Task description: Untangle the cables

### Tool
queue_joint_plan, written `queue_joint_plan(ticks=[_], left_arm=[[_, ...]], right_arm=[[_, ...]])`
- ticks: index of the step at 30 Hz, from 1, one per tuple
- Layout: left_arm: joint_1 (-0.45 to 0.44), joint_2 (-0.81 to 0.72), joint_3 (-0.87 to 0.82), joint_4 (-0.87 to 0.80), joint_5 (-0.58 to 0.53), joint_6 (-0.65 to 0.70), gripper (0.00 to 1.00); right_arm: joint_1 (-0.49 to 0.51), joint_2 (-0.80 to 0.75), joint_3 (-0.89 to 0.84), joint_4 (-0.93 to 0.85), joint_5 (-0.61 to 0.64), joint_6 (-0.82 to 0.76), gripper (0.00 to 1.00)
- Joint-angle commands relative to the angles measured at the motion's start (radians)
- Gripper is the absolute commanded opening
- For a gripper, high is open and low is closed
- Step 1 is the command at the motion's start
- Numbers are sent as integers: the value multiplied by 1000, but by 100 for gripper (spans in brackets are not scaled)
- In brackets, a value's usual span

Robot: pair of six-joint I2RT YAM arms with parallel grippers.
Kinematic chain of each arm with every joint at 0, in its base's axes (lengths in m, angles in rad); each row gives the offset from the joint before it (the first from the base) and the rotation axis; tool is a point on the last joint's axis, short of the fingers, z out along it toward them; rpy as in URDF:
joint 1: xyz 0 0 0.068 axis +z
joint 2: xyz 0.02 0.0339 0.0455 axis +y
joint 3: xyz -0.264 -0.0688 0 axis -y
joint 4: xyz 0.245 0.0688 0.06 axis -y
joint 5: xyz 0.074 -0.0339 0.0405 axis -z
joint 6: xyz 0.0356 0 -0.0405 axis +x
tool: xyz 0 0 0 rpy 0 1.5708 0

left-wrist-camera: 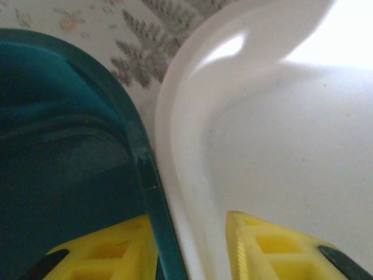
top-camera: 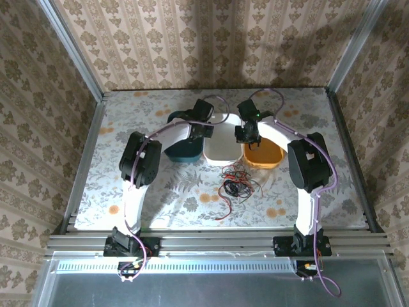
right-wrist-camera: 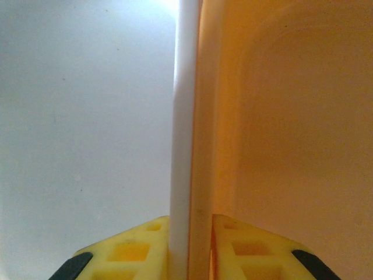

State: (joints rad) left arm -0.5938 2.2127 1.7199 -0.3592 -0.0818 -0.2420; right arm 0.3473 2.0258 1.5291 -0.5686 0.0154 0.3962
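Observation:
The cables [top-camera: 236,184] lie in a loose red, black and green tangle on the table, just in front of the white bin [top-camera: 222,157]. No gripper touches them. My left gripper [top-camera: 206,132] [left-wrist-camera: 189,217] straddles the touching rims of the teal bin [left-wrist-camera: 58,116] and the white bin [left-wrist-camera: 280,128]. One finger rests against the teal rim, and the other stands a sliver off the white wall. My right gripper [top-camera: 248,135] [right-wrist-camera: 191,217] is shut on the paired walls of the white bin [right-wrist-camera: 87,116] and the orange bin [right-wrist-camera: 291,116].
The teal bin [top-camera: 174,152], white bin and orange bin [top-camera: 263,157] stand side by side across the middle of the patterned table. Metal frame rails [top-camera: 217,243] run along the near edge, and wallpapered walls close in the back and sides.

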Motion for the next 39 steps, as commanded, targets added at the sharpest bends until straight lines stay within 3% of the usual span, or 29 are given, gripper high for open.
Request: queue_joint_plan(ticks=[1,6,8,9,11,16,21,27,32,39], left_arm=[[17,70,99,25,56,18,36],[15,146,252,-18,74,46,41],[15,137,262,-17,73,44,59],[14,118,251,-8,69,43,66],[11,46,182,47,55,51,78],[-21,-241,-142,258,-9,118,92],[-82,-469,-423,293,80,185,95],[-138,-567,-645,239,447,201,91],[-206,-540,-686,209,434,276,91],[-214,-513,-690,270,418,263,90]], right_arm=[[6,63,102,-37,-11,-29,22],[-4,111,192,-44,-24,-29,22],[-4,92,180,-24,-38,-31,26],[-4,72,160,-9,-47,-34,33],[-1,9,102,24,-39,-35,49],[11,-240,-101,116,7,-65,60],[53,-462,-292,64,-67,-147,60],[149,-560,-419,-122,-301,-304,55],[176,-532,-456,-103,-340,-270,41],[174,-458,-441,-81,-283,-250,36]])
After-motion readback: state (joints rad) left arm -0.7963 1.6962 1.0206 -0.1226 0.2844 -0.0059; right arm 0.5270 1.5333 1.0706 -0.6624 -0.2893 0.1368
